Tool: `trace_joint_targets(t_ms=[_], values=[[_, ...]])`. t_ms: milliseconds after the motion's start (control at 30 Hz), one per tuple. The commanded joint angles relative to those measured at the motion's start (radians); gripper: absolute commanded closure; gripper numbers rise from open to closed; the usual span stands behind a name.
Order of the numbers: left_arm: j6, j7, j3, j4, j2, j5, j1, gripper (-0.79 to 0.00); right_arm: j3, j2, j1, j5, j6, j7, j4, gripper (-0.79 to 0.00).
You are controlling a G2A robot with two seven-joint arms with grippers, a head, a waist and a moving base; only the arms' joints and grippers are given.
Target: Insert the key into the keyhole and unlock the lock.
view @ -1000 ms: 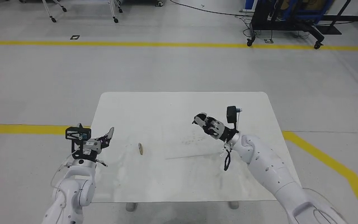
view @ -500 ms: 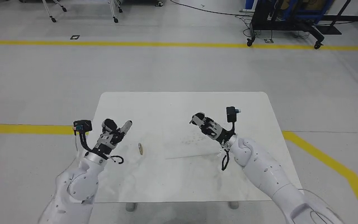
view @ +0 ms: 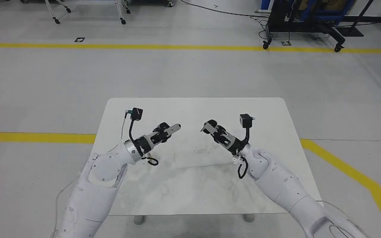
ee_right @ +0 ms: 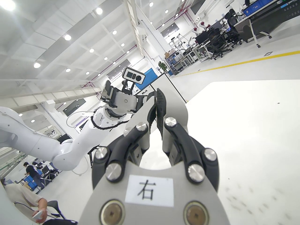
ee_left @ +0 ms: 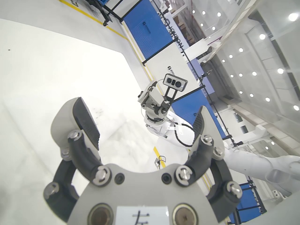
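Top view, tabletop [view: 178, 110]: white and rectangular, with faint dark marks [view: 203, 146] near its middle.
Top view, left tool [view: 168, 128]: held above the tabletop, just left of its middle. Its fingers are spread and point toward the tabletop's right side.
Top view, right tool [view: 209, 126]: held above the tabletop, just right of its middle. It points toward the tabletop's left side, so the two tools face each other, near but apart.
Left wrist view, left tool [ee_left: 139, 107]: its two dark ribbed pads [ee_left: 84, 115] stand wide apart, with the white tabletop [ee_left: 46, 59] below them.
Left wrist view, right tool [ee_left: 143, 97]: farther off over the tabletop, with its tip turned toward the left tool.
Right wrist view, right tool [ee_right: 157, 99]: its ribbed pads [ee_right: 160, 108] are pressed together. Whether anything thin is pinched between them cannot be told.
Right wrist view, left tool [ee_right: 106, 93]: farther off, raised above the tabletop [ee_right: 246, 118].
Right wrist view, marks [ee_right: 239, 197]: small dark specks on the tabletop close beneath the right tool.
Key: where it lies cannot be told.
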Motion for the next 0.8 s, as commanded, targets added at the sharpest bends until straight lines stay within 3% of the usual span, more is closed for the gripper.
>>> trace_joint_targets(t_ms=[0,200,300,467,500,533,567,600,667,733,767], values=[[-0.002,-0.001,-0.001,0.000,0.000,-0.005,0.001,-0.785,0.000,0.000,0.000,-0.001,0.000,-0.002,0.000,0.000],[-0.014,0.016,-0.004,0.022,0.001,0.002,0.012,-0.785,0.000,0.000,0.000,-0.001,0.000,-0.002,0.000,0.000],[-0.087,0.015,0.011,0.080,-0.001,-0.028,0.012,-0.785,0.003,-0.004,-0.015,0.011,0.037,0.004,-0.021,0.000],[-0.169,-0.078,0.066,0.215,-0.012,-0.188,-0.055,-0.785,-0.009,-0.015,-0.020,0.128,0.056,0.088,-0.029,0.000],[-0.170,-0.094,0.079,0.231,-0.013,-0.187,-0.075,-0.754,-0.011,-0.017,-0.018,0.147,0.059,0.105,-0.027,0.000],[-0.177,-0.106,0.091,0.239,-0.015,-0.169,-0.093,-0.650,-0.013,-0.020,-0.016,0.163,0.063,0.120,-0.025,0.000],[-0.182,-0.108,0.102,0.246,-0.016,-0.162,-0.105,-0.376,-0.016,-0.022,-0.016,0.180,0.065,0.136,-0.024,0.000],[-0.183,-0.106,0.111,0.254,-0.019,-0.168,-0.114,-0.345,-0.020,-0.025,-0.015,0.195,0.066,0.151,-0.022,0.000],[-0.181,-0.109,0.126,0.267,-0.022,-0.172,-0.130,-0.366,-0.031,-0.032,-0.014,0.230,0.059,0.184,-0.022,0.000],[-0.182,-0.109,0.139,0.274,-0.023,-0.160,-0.140,-0.508,-0.042,-0.039,-0.013,0.269,0.050,0.220,-0.019,0.000],[-0.183,-0.107,0.143,0.277,-0.024,-0.157,-0.142,-0.502,-0.048,-0.042,-0.011,0.286,0.051,0.238,-0.015,0.000]])
